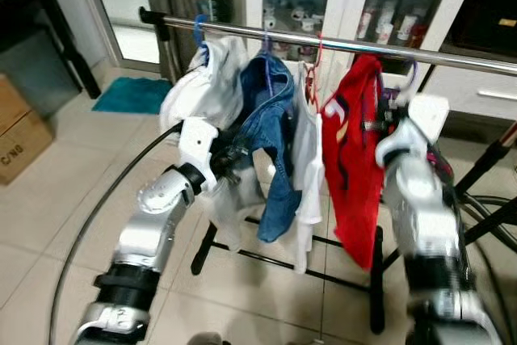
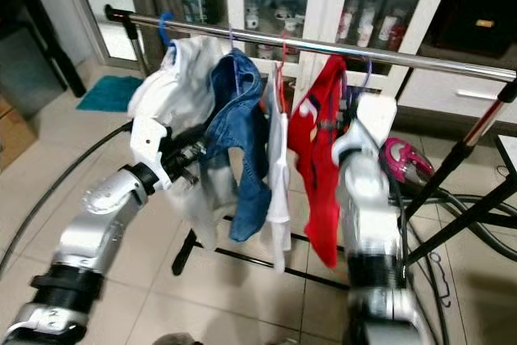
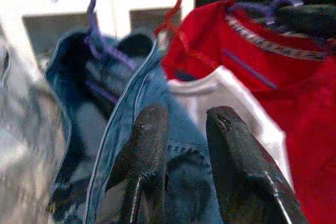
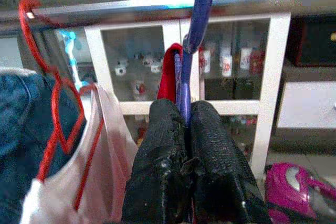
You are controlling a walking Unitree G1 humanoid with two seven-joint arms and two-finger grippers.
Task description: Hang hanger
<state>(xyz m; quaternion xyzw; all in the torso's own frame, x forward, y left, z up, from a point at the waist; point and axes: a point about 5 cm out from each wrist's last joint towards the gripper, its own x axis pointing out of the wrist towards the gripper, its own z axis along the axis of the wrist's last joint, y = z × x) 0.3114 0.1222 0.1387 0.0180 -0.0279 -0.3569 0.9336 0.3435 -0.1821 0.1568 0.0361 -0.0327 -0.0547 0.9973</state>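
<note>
Two black fingers of the right gripper [image 4: 185,145] are seen pressed together on the neck of a purple hanger [image 4: 195,35], whose shaft rises from between the jaws to the steel rail [image 4: 157,2] just above, where its hook appears to be still in front of the bar, not yet over it. The red shirt [image 1: 355,159] carried by that hanger hangs directly below and around the jaws. Just beside it, a red hanger [image 4: 58,108] with a white top [image 4: 105,145] is hooked on the same rail, and past that a denim garment [image 1: 271,143]. The left gripper [image 3: 186,129] is held with its jaws narrowly parted and nothing between them — denim lies just ahead of the tips. Farther off, a white cabinet [image 4: 273,77] with glass doors is seen behind the rail. The step in hand is judged to be the seating of the hook; a release of the neck and a careful withdrawal clear of the cloth are called for next, once the hook is over the bar.
</note>
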